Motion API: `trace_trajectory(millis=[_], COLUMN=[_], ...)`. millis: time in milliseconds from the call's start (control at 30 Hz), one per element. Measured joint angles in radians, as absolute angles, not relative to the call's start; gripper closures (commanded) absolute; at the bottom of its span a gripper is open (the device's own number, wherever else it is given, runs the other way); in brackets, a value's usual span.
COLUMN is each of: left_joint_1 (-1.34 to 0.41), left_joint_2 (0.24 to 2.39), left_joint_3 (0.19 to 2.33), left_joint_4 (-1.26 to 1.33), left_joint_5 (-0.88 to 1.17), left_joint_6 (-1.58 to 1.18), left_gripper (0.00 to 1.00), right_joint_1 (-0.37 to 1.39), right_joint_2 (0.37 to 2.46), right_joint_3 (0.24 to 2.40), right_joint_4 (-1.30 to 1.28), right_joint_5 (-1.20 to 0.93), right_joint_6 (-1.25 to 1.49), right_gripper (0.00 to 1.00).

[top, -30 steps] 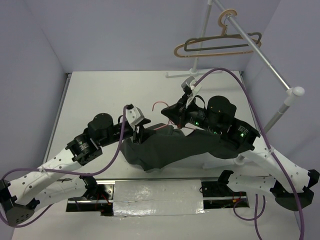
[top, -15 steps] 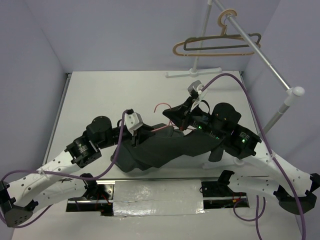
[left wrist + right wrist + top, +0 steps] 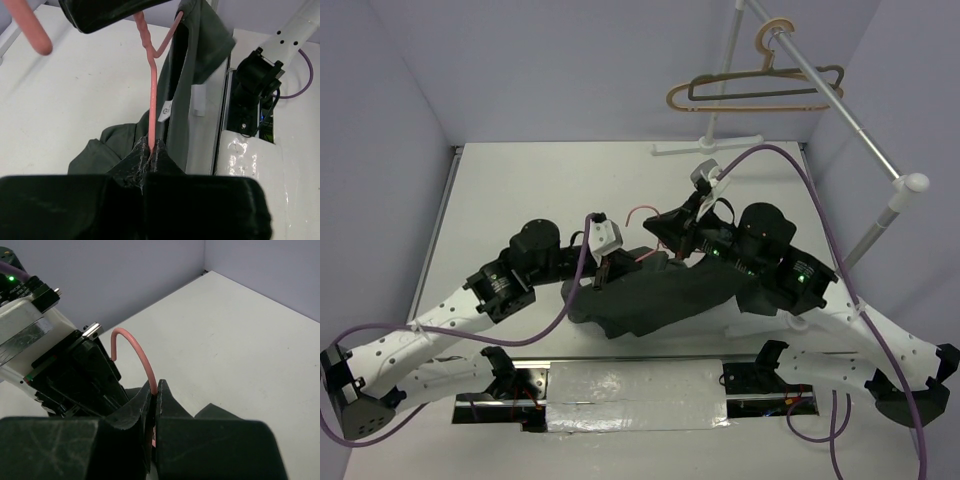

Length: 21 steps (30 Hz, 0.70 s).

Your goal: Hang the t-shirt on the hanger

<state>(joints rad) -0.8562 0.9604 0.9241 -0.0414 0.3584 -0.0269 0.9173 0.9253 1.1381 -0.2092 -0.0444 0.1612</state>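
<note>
Tan hanger (image 3: 672, 99), grey hanger (image 3: 839, 76) on rail (image 3: 850, 113)

Both arms are rocking the same look: the left arm (image 3: 430, 330) and right arm (image 3: 890, 340) are wearing white shells dotted with little holes, with fat round black motors (image 3: 538, 243) at the joints. A purple cable (image 3: 770, 148) is looping off each one. Tiny green lights (image 3: 717, 252) are glowing right of centre. The left gripper (image 3: 150, 148) is looking matte black and scuffed up close.

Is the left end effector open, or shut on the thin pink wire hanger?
Shut: the left end effector clamps the thin pink wire hanger, with no gap showing.
</note>
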Motion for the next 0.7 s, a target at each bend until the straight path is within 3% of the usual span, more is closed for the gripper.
trace_trajectory(millis=[67,133,167,200,300,567,700], left_joint_1=[-0.852,-0.849,-0.849,-0.848,-0.847,-0.846,-0.845], left_joint_2=[0.958,0.950,0.944,0.937,0.917,0.830,0.804], left_joint_3=[0.922,0.916,0.912,0.910,0.910,0.919,0.938], left_joint_4=[-0.044,-0.042,-0.044,-0.051,-0.070,-0.169,-0.206], left_joint_5=[0.376,0.388,0.393,0.398,0.405,0.407,0.426], left_joint_6=[-0.026,-0.020,-0.006,0.001,0.027,0.065,0.091], left_gripper=[1.00,1.00,1.00,1.00,1.00,1.00,1.00], right_joint_1=[0.916,0.916,0.917,0.918,0.920,0.924,0.923], right_joint_2=[0.929,0.929,0.929,0.929,0.933,0.910,0.863], right_joint_3=[1.138,1.138,1.139,1.141,1.172,1.285,1.301], right_joint_4=[-0.209,-0.212,-0.218,-0.226,-0.286,-0.506,-0.617], right_joint_5=[-0.048,-0.057,-0.066,-0.071,-0.075,-0.075,-0.102], right_joint_6=[0.159,0.159,0.157,0.156,0.136,0.060,0.014], right_gripper=[1.00,0.89,0.82,0.64,0.47,0.32,0.30])
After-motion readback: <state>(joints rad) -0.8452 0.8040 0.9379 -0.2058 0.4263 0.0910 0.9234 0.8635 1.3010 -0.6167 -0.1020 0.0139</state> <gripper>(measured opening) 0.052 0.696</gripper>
